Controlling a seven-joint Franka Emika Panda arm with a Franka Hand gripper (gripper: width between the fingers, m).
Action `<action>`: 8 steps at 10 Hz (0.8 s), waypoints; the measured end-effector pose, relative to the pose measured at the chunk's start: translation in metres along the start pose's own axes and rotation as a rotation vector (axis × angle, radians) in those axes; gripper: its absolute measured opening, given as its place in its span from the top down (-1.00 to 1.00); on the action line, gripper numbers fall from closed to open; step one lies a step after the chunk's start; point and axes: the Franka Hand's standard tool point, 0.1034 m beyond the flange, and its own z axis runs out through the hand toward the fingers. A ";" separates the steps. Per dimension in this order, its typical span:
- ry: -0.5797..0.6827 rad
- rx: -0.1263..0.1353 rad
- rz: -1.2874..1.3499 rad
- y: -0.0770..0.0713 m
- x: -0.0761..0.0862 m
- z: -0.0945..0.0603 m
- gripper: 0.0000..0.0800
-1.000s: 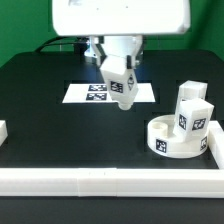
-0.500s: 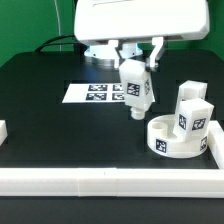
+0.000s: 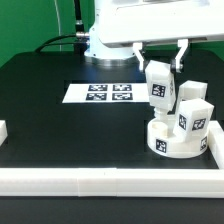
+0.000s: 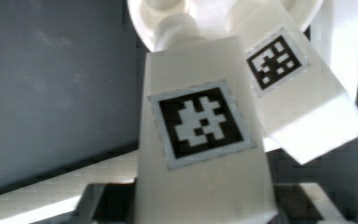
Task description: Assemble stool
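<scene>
The round white seat (image 3: 172, 140) lies on the black table at the exterior view's right, with two blocky tagged legs (image 3: 192, 112) standing upright in it. My gripper (image 3: 160, 62) is shut on a third white tagged leg (image 3: 160, 88) and holds it in the air, just above the seat's near-left part and beside the standing legs. In the wrist view the held leg (image 4: 202, 130) fills the middle between the two fingers (image 4: 119, 198), with the seat (image 4: 194, 25) and another leg (image 4: 291, 70) beyond it.
The marker board (image 3: 100, 94) lies flat on the table behind and to the exterior view's left of the seat. A long white rail (image 3: 100, 180) runs along the front edge, with a rail piece (image 3: 215, 148) at the right and a small white block (image 3: 3, 130) at the left.
My gripper has carried the held leg from over the marker board toward the exterior view's right, to a place just above the seat.
</scene>
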 end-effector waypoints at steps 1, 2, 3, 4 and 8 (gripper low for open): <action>0.001 -0.001 -0.001 0.000 0.000 0.000 0.18; 0.006 -0.001 -0.007 0.001 0.000 0.001 0.18; 0.010 -0.001 -0.007 0.001 0.000 0.001 0.18; 0.017 0.001 -0.007 -0.001 0.000 0.001 0.18; 0.042 0.002 -0.014 -0.001 0.000 0.002 0.18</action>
